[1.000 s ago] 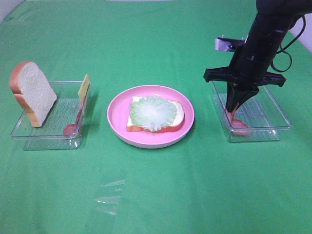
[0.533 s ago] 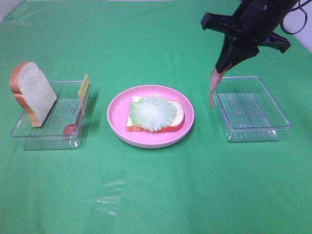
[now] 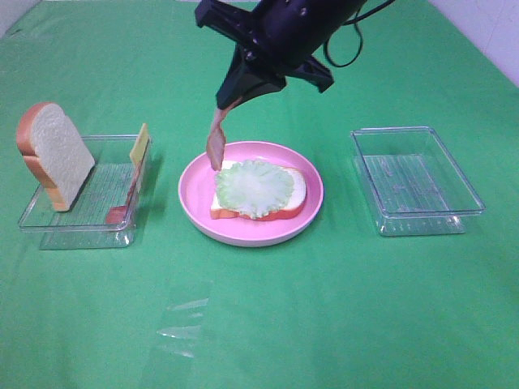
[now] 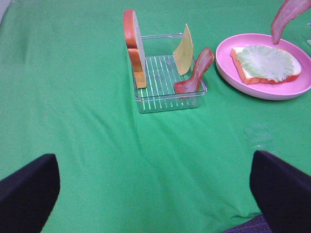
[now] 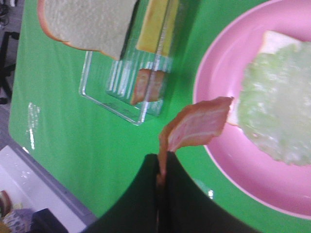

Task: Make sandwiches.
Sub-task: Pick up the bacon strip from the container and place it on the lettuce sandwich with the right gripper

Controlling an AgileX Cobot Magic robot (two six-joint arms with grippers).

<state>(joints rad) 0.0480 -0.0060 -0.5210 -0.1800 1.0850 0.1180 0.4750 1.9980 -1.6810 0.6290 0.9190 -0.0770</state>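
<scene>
Right gripper (image 3: 229, 99) clamped on a bacon strip (image 3: 216, 143), dangling over the pink plate (image 3: 193, 193) mid worktop (image 3: 340, 324), beside lettuce-topped bread (image 3: 298, 188); left gripper (image 4: 153, 165) spread wide, holding nothing.

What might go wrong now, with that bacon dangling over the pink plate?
The bacon strip hangs by one end from the right gripper, over the pink plate, at the edge of the lettuce. Released here, it could land partly off the lettuce. Being limp, it may fold instead of lying flat.
</scene>
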